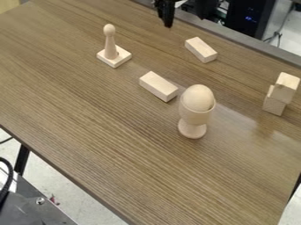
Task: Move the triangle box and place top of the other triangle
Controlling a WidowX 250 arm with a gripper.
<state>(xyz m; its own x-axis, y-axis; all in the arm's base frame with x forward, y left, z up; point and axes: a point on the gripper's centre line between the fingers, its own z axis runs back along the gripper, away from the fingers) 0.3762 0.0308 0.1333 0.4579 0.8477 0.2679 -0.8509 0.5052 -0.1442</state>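
Observation:
At the top edge, the gripper (185,22) hangs partly out of view, open, with a gap between its two dark fingers and nothing seen in it. Two pale wooden blocks lie flat and apart on the table: one block (201,49) below and right of the gripper, the other block (158,86) nearer the middle. Both look rectangular rather than triangular. At the right, an upper wooden block (286,87) rests on a lower block (274,104), set slightly askew. Their exact shapes are hard to tell.
A wooden peg with a round head (110,46) stands on a square base at the upper left. A wooden egg (199,97) sits in a cup (193,119) right of the middle block. The brown table (117,145) has its near edge at lower left.

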